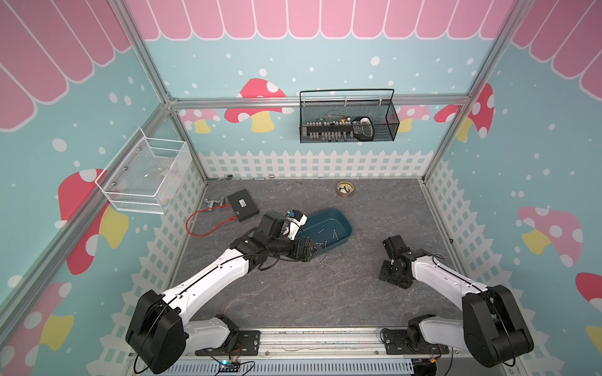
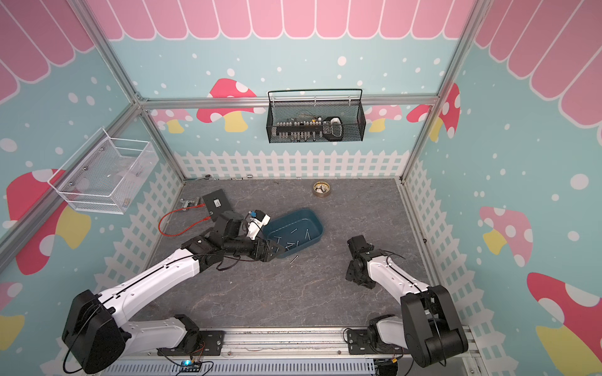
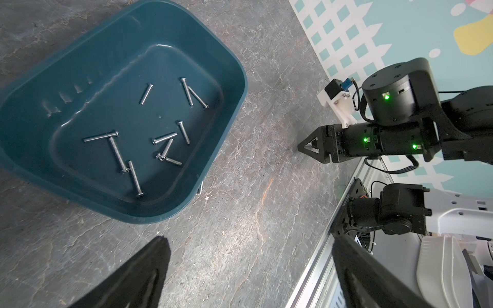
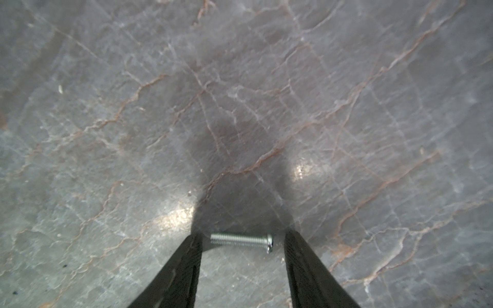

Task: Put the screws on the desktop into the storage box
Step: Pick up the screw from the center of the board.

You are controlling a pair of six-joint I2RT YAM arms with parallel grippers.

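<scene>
Near the middle of the desktop (image 1: 293, 293), slightly toward its back-left corner, sits the storage box (image 3: 106, 40), a low teal tub with rounded corners. About ten screws (image 3: 117, 152) lie loose on its floor, crossing one another at odd angles; this is the completed part of the task. At least two screws are not yet stored. One loose screw (image 1: 322, 259) lies on the desktop just beside the tub's near wall, partly hidden by the tub rim in the left wrist view. A second screw (image 4: 240, 240) lies flat on the desktop toward the right edge, well apart from the tub. The right gripper (image 3: 302, 146) is lowered over this second screw, fingers partly spread and standing one off each end of it, with a small gap visible at both ends, so nothing is gripped yet. The left gripper (image 3: 248, 240) hovers by the near-left corner of the tub, fingers spread fully apart and empty. Judged from this layout, the task is well past halfway: the pending step is to close on the screw at the right, carry it to the tub, then collect the one beside the tub wall. A few small metal pieces along the back edge are too small to identify.
</scene>
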